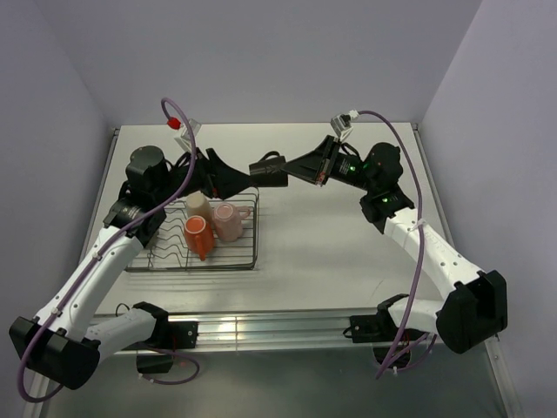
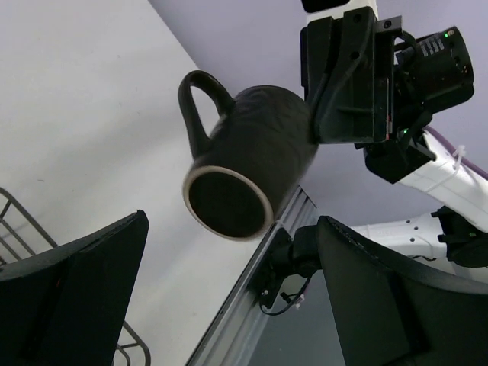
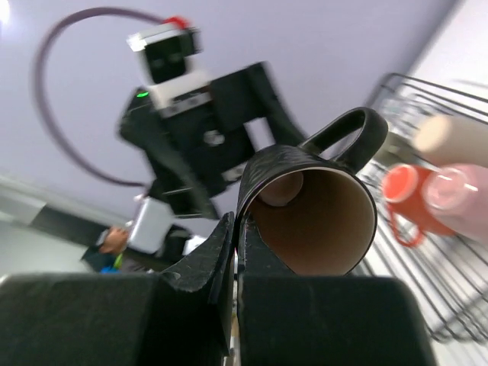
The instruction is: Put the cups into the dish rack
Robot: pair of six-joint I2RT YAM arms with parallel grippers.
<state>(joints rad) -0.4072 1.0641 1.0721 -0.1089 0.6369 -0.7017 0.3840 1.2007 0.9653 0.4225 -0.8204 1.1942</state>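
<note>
— What has your right pincer got?
— My right gripper pinches the wall of the dark brown mug, held aloft at upper centre.
— And the left?
— My left gripper gapes wide just left of the mug. Lower left, the dish rack holds the beige tumbler, pink mug and orange mug.

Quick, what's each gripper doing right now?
Left gripper: open, holding nothing.
Right gripper: shut on the rim of the dark brown handled mug.
</note>
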